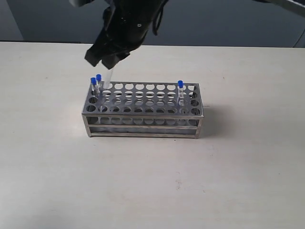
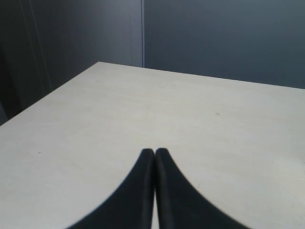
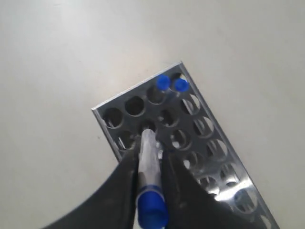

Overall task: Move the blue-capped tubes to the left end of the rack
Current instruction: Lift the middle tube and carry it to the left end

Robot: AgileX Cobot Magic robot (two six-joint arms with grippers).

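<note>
The steel rack [image 1: 143, 120] stands mid-table. Two blue-capped tubes [image 1: 93, 87] [image 1: 98, 82] sit in holes at its left end, and one more [image 1: 181, 91] stands near its right end. My right gripper [image 1: 108, 61] hangs over the rack's back left corner, shut on another blue-capped tube [image 1: 108, 76] that points down at a hole next to the two seated ones. The right wrist view shows this tube [image 3: 148, 160] between my right gripper's [image 3: 148, 143] jaws, its tip over a hole in the rack [image 3: 217, 143], with two caps [image 3: 163, 82] [image 3: 181, 85] beyond. My left gripper [image 2: 155, 153] is shut and empty.
The rack stands alone on the pale table [image 1: 152, 191]. A dark wall [image 1: 228, 24] runs behind the table's far edge. In the left wrist view only bare tabletop [image 2: 190, 114] and its far corner show.
</note>
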